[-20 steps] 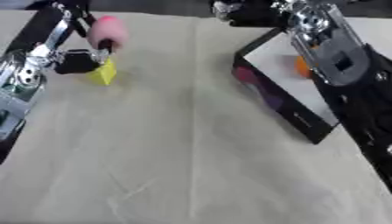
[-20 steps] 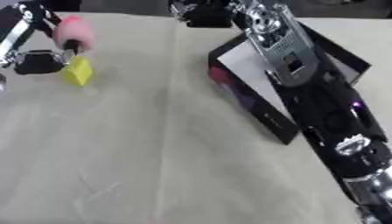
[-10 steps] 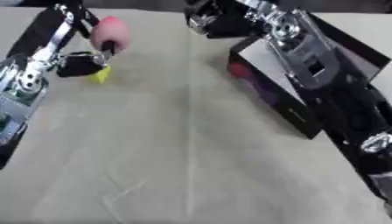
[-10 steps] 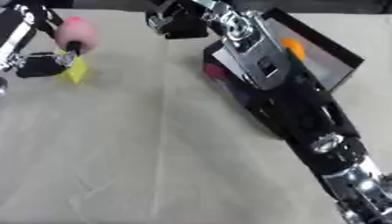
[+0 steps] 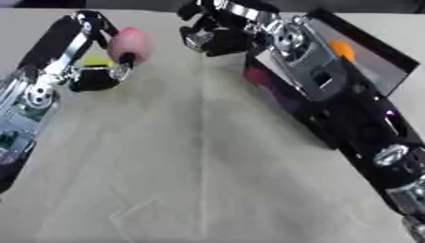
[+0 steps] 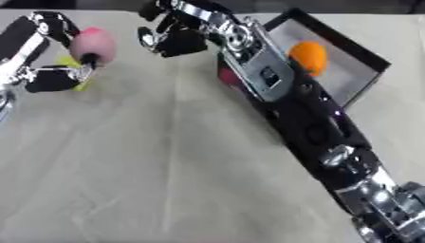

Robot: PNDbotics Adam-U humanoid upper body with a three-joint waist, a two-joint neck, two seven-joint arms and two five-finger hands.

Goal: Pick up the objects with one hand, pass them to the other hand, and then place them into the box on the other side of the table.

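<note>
A table covered with a pale beige cloth [image 5: 191, 180], creased down the middle, fills the scene. At the far left a small yellow block [image 6: 68, 64] lies on the cloth, partly hidden. On the right side sits a black box [image 6: 378, 61] with a pale floor, holding an orange ball [image 6: 308, 56] with a dark red and purple print on the outside of its near-left wall.

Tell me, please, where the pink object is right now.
The pink object sits far left in both views, held by the left hand, above the yellow object, facing the approaching right hand.
</note>
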